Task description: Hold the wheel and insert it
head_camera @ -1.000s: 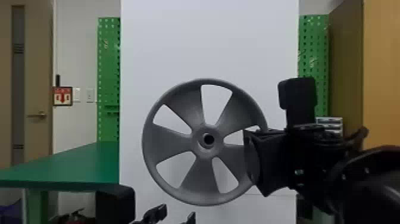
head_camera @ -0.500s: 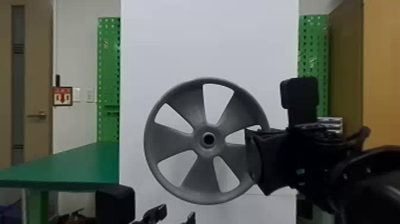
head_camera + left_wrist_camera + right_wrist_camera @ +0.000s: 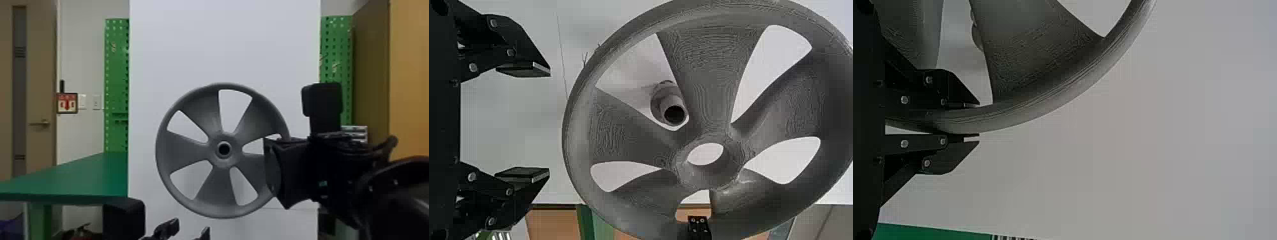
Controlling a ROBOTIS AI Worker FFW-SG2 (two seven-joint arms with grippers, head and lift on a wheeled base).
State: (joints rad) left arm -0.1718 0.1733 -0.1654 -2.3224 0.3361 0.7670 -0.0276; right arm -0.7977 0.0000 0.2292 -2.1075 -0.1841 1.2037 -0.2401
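Note:
The right gripper (image 3: 277,172) is at the right side of the grey wheel (image 3: 182,150), which stands face-on before a white panel. In the right wrist view the right gripper (image 3: 978,120) is shut on the rim of the wheel (image 3: 1028,107). Low in the head view is the left gripper (image 3: 191,231), below the wheel. In the left wrist view the left gripper (image 3: 549,122) is open beside the wheel (image 3: 714,70), nothing between its fingers. Through a gap between spokes a grey peg (image 3: 669,107) shows on the panel, offset from the wheel's centre hole.
Behind the wheel rises the white panel (image 3: 223,41). A green table (image 3: 79,178) stands at the left, with green pegboards (image 3: 116,79) behind. A wooden cabinet (image 3: 408,79) is at the far right.
The wheel and the right gripper have shifted very slightly to the right in the head view. The left gripper has kept its place.

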